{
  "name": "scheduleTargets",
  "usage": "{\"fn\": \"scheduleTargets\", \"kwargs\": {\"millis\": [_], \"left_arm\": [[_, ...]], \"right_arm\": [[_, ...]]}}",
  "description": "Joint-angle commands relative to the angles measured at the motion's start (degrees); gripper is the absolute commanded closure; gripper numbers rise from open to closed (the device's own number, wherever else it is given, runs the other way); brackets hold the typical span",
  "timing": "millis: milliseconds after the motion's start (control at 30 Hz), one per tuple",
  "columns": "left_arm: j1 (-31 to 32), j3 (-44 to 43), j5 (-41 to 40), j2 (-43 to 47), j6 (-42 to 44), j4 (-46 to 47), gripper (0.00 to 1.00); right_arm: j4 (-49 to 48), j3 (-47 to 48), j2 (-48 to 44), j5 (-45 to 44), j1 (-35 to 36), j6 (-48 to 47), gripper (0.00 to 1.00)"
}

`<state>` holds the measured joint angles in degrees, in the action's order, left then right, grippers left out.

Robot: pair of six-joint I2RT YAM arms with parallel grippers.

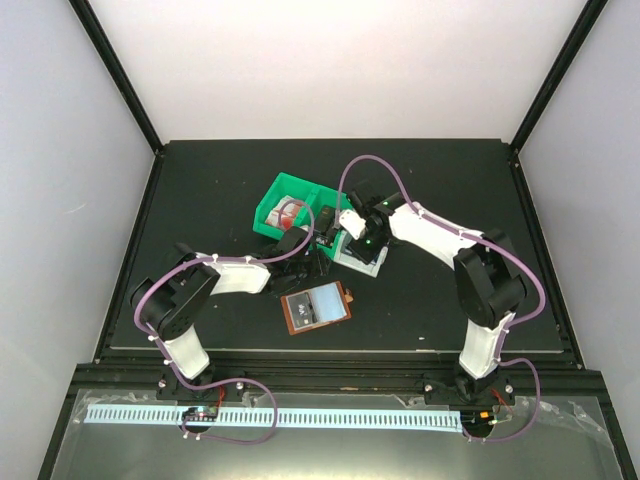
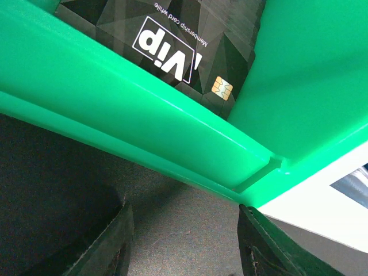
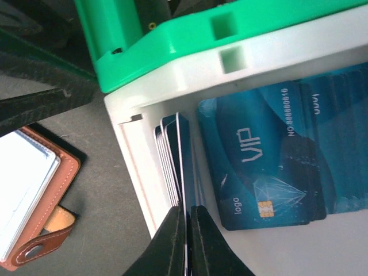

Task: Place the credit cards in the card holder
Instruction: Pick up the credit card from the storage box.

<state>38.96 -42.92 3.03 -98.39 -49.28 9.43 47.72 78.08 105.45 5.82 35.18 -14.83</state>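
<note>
Nearest, the wallet (image 1: 318,308) lies open on the desk, apart from the bins. Beyond it the left end effector (image 2: 184,230) hangs half open and empty by the green bin (image 2: 144,115), a black card (image 2: 172,52) inside. In the white bin (image 3: 132,172), the right end effector (image 3: 185,230) pinches an upright blue card (image 3: 183,149). I'd lift straight up, one card only, clearing the wall.

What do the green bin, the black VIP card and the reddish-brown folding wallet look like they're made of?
Green bin: glossy moulded plastic, with soft highlights along its rim.
Black VIP card: probably thin plastic, with printed facets and a gold chip.
Reddish-brown folding wallet: leather or an imitation, matte, with pale stitching along its edge.
</note>
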Motion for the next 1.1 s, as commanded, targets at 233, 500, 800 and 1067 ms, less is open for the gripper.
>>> {"fn": "scheduleTargets", "kwargs": {"millis": [233,500,800,1067], "left_arm": [[-0.3,-0.9,-0.6,1.8,1.3,-0.6,0.48],[-0.3,1.0,-1.9,6.4,1.5,-0.6,0.47],[-0.2,6.7,-5.7,20.3,2.6,-1.1,0.43],[-0.8,10.4,4.1,37.5,4.9,-5.6,0.25]], "right_arm": [[-1.9,2.4,-4.6,-7.0,-0.8,6.1,0.96],[-3.7,2.5,-7.9,-12.0,-0.9,15.2,0.99],[-12.5,-3.2,-15.9,-2.6,-1.3,41.6,0.99],[-40.9,-25.2,-31.0,20.9,-1.3,72.9,0.99]]}}
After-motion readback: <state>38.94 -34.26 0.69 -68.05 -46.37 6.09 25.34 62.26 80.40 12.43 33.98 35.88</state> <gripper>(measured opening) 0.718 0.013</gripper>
